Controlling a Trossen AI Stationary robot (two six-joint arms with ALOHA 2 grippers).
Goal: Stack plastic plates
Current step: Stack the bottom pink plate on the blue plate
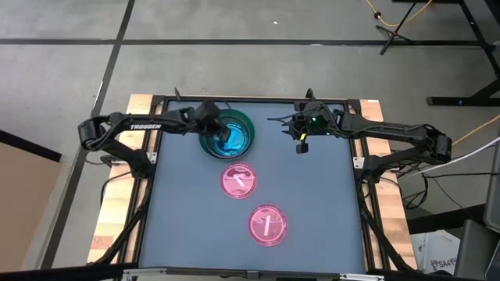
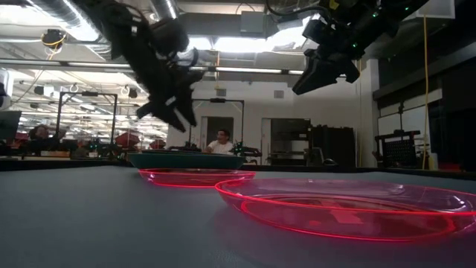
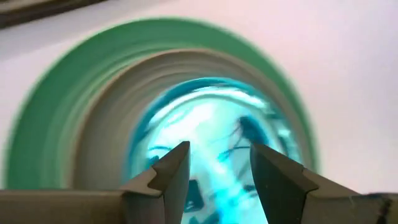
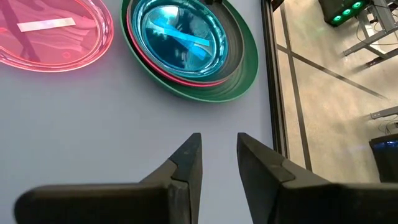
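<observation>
A stack of plates sits near the table's far edge: a large dark green plate [image 1: 248,125] at the bottom, grey and pink rims above it, translucent cyan plates [image 4: 180,38] on top. Two translucent pink plates lie apart on the table, one mid-table [image 1: 239,181], one nearer [image 1: 268,225]. My left gripper [image 1: 223,136] hangs open just above the cyan plates [image 3: 211,124], touching nothing. My right gripper [image 1: 301,145] waits open above the bare table right of the stack, fingers [image 4: 217,158] apart.
The dark grey table top [image 1: 312,218] has free room on its right and near-left sides. A black frame rail [image 4: 273,93] borders the table beside the stack. In the low view the near pink plate [image 2: 349,205] fills the foreground; a person [image 2: 221,141] sits far behind the table.
</observation>
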